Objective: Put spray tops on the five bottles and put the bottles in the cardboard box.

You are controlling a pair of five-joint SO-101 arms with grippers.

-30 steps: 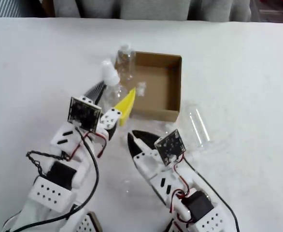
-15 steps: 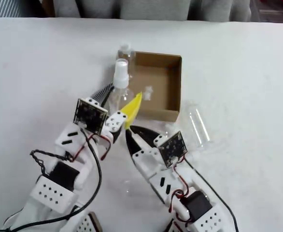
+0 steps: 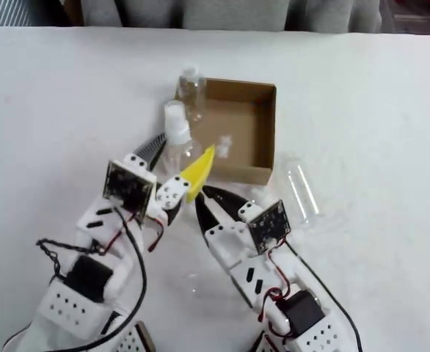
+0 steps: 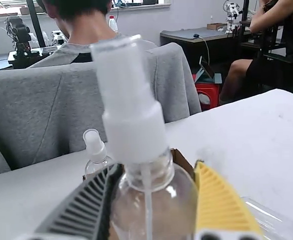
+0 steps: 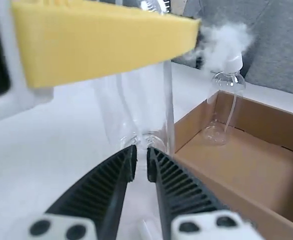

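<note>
Clear bottle (image 3: 176, 130) clamped in left gripper (image 3: 183, 148) by box (image 3: 271, 132) edge; right gripper (image 5: 140, 151) pinched narrow.

The bottle (image 4: 151, 205) in my left tool (image 4: 154, 172) looks like clear, glossy plastic, and its spray top (image 4: 129, 115) is white matt plastic. The tool's pads (image 4: 86, 210) are ribbed, one grey and one yellow. The cardboard box (image 3: 265, 128) is brown and matt. The surface (image 3: 68, 95) is white and matt.

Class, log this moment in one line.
left pincer: shut on spray-topped bottle beside cardboard box | right pincer: shut, empty | second bottle: upright at box's far corner | clear bottle: lying down
</note>
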